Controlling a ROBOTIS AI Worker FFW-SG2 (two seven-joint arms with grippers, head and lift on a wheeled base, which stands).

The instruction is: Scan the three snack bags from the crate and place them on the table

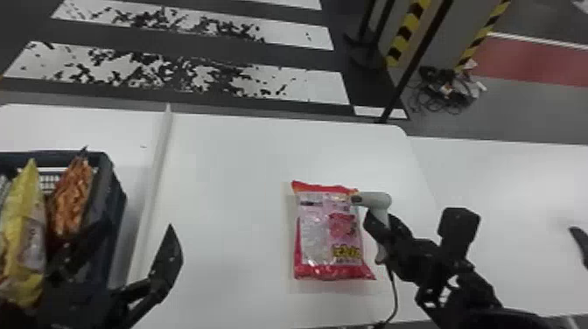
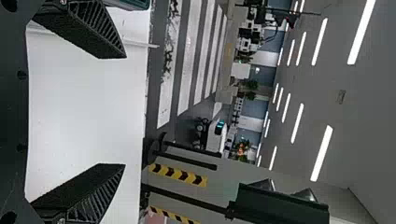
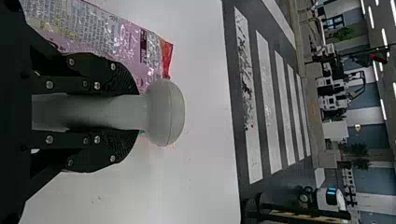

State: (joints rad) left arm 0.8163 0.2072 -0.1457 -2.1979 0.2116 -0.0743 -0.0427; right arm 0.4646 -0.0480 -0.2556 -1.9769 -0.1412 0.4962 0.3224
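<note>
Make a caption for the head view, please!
Right claw holds a scanner by a red snack bag on the white table.

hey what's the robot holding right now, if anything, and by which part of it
The right hand grips the light grey, gun-shaped plastic scanner by its handle. The left hand is open and holds nothing.

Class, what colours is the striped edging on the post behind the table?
Yellow and black, best seen in the head view.
</note>
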